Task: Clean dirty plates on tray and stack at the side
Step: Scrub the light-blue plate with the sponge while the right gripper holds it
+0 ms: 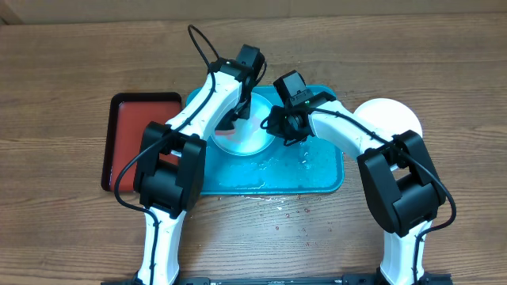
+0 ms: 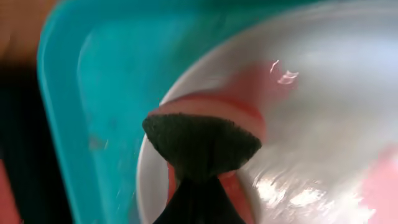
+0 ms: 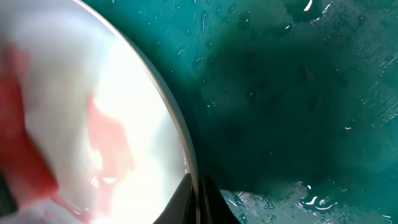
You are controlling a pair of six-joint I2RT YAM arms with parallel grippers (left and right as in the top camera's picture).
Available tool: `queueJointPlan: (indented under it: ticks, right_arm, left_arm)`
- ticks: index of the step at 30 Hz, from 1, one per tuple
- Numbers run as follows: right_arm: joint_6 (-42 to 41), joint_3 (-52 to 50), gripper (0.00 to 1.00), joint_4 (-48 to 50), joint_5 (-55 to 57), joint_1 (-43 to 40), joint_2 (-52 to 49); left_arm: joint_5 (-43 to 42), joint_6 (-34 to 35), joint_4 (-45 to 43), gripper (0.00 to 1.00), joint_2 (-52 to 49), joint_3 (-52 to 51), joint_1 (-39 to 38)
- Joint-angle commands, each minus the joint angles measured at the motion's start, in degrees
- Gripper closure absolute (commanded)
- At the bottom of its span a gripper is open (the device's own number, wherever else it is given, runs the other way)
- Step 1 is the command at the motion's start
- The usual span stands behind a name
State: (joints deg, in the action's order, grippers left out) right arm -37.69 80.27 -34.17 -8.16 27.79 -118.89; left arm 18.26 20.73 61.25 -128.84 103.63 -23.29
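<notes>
A plate [image 1: 247,144] with a white centre and red smears lies on the left half of the cyan tray [image 1: 317,176]. My left gripper [image 1: 236,119] is shut on a sponge with a dark green face and red body [image 2: 202,140], pressed on the plate [image 2: 323,124] near its rim. My right gripper [image 1: 283,134] is shut on the plate's right rim; in the right wrist view the fingers [image 3: 198,199] pinch the rim of the smeared plate [image 3: 74,93]. Another white plate [image 1: 392,119] lies on the table right of the tray.
A red tray with a dark rim [image 1: 139,134] lies left of the cyan tray. The cyan tray floor [image 3: 298,93] is wet, with drops on the table at its front edge. The tray's wall [image 2: 93,93] is close to the sponge's left.
</notes>
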Motion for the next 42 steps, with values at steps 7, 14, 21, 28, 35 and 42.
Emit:
queueJointPlan:
  ticks: [7,14,21,28,35,42]
  right_arm:
    - [0.2,-0.5,0.96,-0.3,0.4,0.3,-0.9]
    - [0.2,-0.5,0.96,-0.4,0.4,0.3,-0.9]
    - [0.2,-0.5,0.96,-0.4,0.4,0.3,-0.9]
    - [0.2,-0.5,0.96,-0.4,0.4,0.3,-0.9]
    - [0.2,-0.5,0.96,-0.3,0.4,0.3,-0.9]
    - [0.2,-0.5,0.96,-0.4,0.4,0.3,-0.9]
  left_arm:
    - [-15.6,-12.4,4.4,0.96,-0.8,0.0,-0.4]
    - [-19.8,-19.5,-4.3,0.96,-0.8,0.0,-0.4]
    - [-2.0,-11.8,-10.1,0.96,-0.8,0.0,-0.4]
    - [2.6,-0.8,-1.7,0.96,-0.8,0.0,-0.4]
    - [-22.3,-17.5,2.6,0.96,-0.8,0.0,-0.7]
    - [-17.8,-19.9,-6.1,0.96,-0.8,0.0,-0.7]
